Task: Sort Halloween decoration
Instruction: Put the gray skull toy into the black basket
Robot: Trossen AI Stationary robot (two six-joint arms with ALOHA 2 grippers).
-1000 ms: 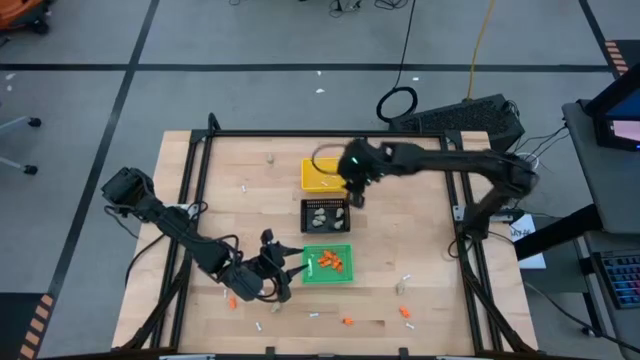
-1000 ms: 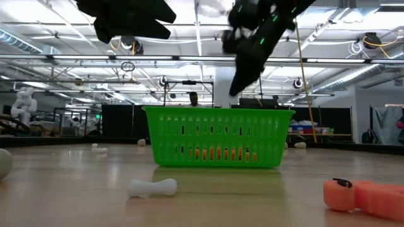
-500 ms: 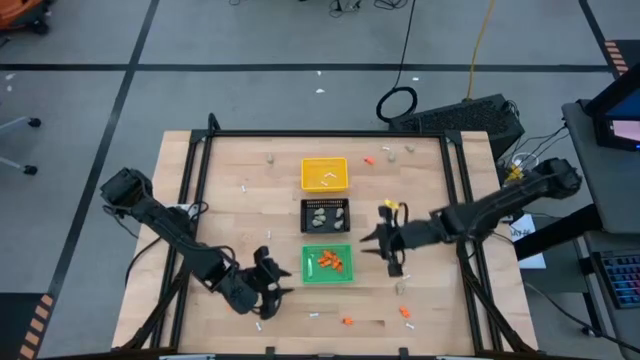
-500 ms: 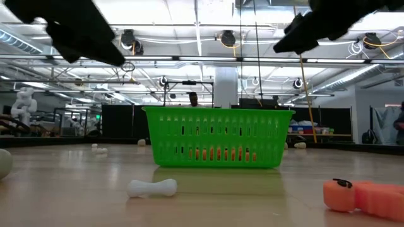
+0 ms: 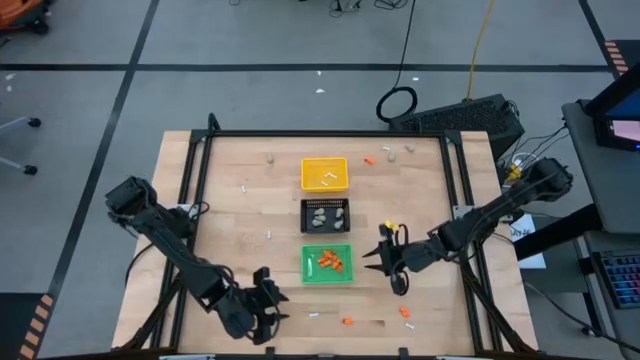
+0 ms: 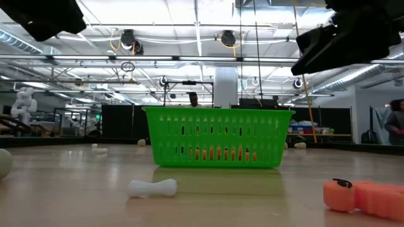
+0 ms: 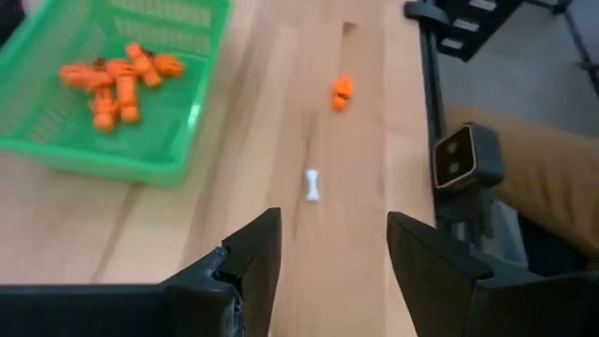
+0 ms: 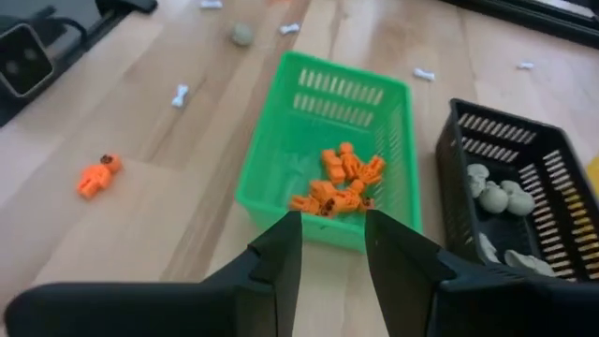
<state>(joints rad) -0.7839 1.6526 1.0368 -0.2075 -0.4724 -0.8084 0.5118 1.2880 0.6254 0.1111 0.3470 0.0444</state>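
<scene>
Nearest, the left gripper (image 7: pixel 328 253) hangs released and empty, a white stick (image 7: pixel 313 184) and an orange bit (image 7: pixel 343 91) on the table just ahead. Farther right, the right gripper (image 8: pixel 334 245) is parted, empty, beside the green tray (image 8: pixel 265 154) of orange pieces (image 8: pixel 338 182).

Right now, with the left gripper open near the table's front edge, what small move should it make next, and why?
Probably ease the left gripper forward and down over the small white bone: its fingers stand open and empty, and the bone lies loose on the table straight ahead.
</scene>
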